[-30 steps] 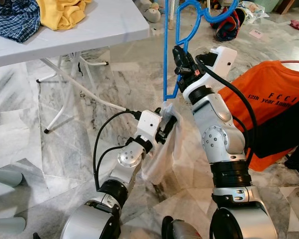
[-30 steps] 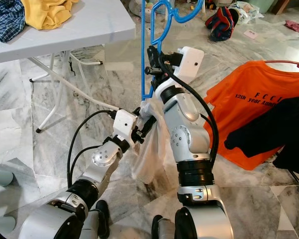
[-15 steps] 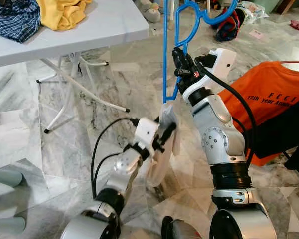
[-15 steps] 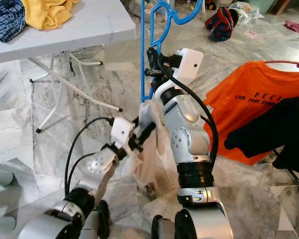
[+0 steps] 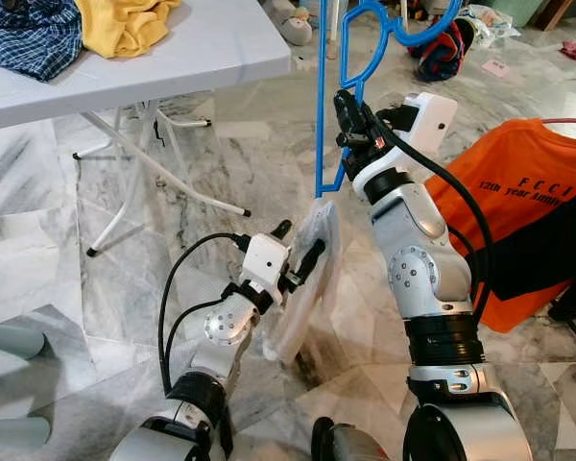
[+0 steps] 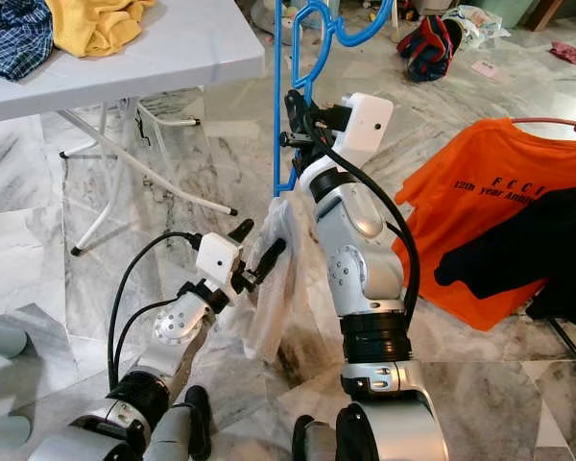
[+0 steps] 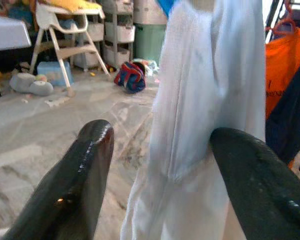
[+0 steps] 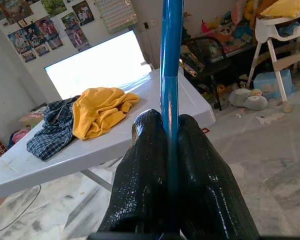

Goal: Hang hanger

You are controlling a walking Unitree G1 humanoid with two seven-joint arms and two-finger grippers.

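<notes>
Left claw [image 5: 298, 252] now spread beside white cloth [image 5: 302, 288], right claw [image 5: 350, 115] clamping blue hanger [image 5: 319, 115], hook cropped.

Blue hanger [image 5: 338, 91] hook cut off by top edge.

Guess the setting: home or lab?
Most likely a lived-in home, a family room used for laundry. Clothes lie heaped on a folding table, an orange T-shirt hangs on a rack over a marble floor, and a high chair stands near toys and storage drawers.
</notes>
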